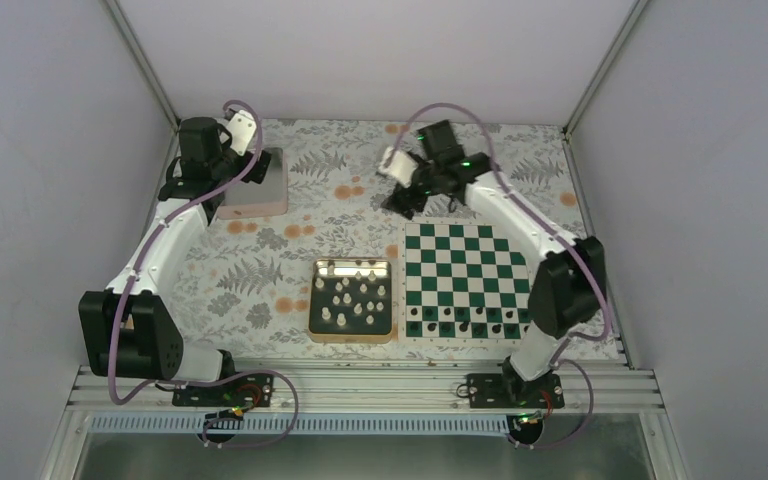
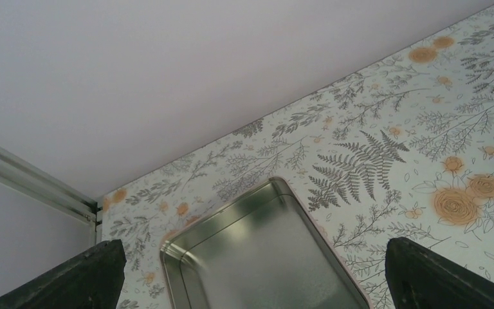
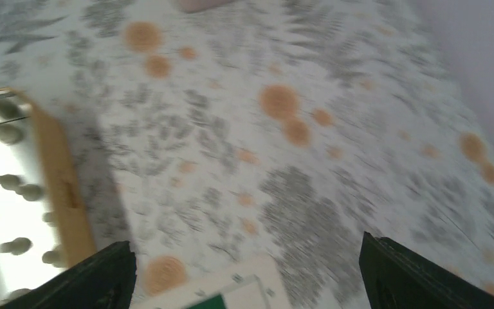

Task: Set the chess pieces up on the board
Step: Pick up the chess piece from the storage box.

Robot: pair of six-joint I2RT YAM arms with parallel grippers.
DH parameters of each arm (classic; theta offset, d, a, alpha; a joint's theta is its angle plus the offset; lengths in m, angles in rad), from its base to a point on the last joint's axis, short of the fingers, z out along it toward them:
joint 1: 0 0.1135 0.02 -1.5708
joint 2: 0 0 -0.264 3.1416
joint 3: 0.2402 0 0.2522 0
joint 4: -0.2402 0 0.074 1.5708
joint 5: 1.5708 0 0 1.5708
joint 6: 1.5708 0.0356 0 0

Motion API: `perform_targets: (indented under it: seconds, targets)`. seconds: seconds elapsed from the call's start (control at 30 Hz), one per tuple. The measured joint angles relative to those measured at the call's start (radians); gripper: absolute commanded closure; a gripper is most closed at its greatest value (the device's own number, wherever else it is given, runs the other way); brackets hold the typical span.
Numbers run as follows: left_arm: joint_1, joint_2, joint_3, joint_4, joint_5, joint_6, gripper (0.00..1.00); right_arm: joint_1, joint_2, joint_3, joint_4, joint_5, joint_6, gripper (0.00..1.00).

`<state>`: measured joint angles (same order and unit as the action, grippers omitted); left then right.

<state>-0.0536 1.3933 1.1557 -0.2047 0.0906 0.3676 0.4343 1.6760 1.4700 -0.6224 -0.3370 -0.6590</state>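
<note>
Left arm (image 1: 165, 235), right arm (image 1: 513, 213): white tube links, chunky black joints. Mauve cables (image 1: 450, 106) loop along both. Green lights (image 1: 466, 160) glow on right wrist. Jaws matt black, both arms.

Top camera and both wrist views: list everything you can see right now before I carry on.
white chess pieces: over a dozen, exact count unclear, white, inside the tray
black chess pieces: two rows, black, on the board's two near ranks
board: one, green and white, right of the tray
tray: one, gold-rimmed, table centre
metal tin: one, silver inside, far left
tablecloth: one, floral, covering the table
left gripper: one, black fingers, open above the tin
right gripper: one, black fingers, open, empty, by the board's far left corner
</note>
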Motion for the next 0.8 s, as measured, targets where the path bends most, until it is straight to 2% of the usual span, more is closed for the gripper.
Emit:
perform_targets:
  seconds: [0.13,0.23,0.33,0.5,0.7,0.8]
  targets:
    - [0.000,-0.002,-0.012,0.005,0.000,0.022,0.00,0.171,0.126,0.104,-0.129,0.051,-0.039,0.23]
    - [0.000,-0.003,-0.029,0.005,0.002,0.038,0.00,0.268,0.205,0.117,-0.213,0.102,-0.060,0.28]
    - [0.000,-0.003,-0.033,0.005,0.006,0.045,0.00,0.337,0.244,0.100,-0.277,0.150,-0.082,0.43]
    - [-0.001,-0.003,-0.033,0.005,0.012,0.053,0.00,0.367,0.247,0.089,-0.347,0.188,-0.097,0.50]
    - [-0.001,-0.003,-0.038,0.008,0.017,0.065,0.00,0.370,0.247,0.071,-0.372,0.210,-0.097,0.66]
    - [-0.001,-0.003,-0.042,0.007,0.018,0.067,0.00,0.372,0.247,0.064,-0.390,0.212,-0.095,0.66]
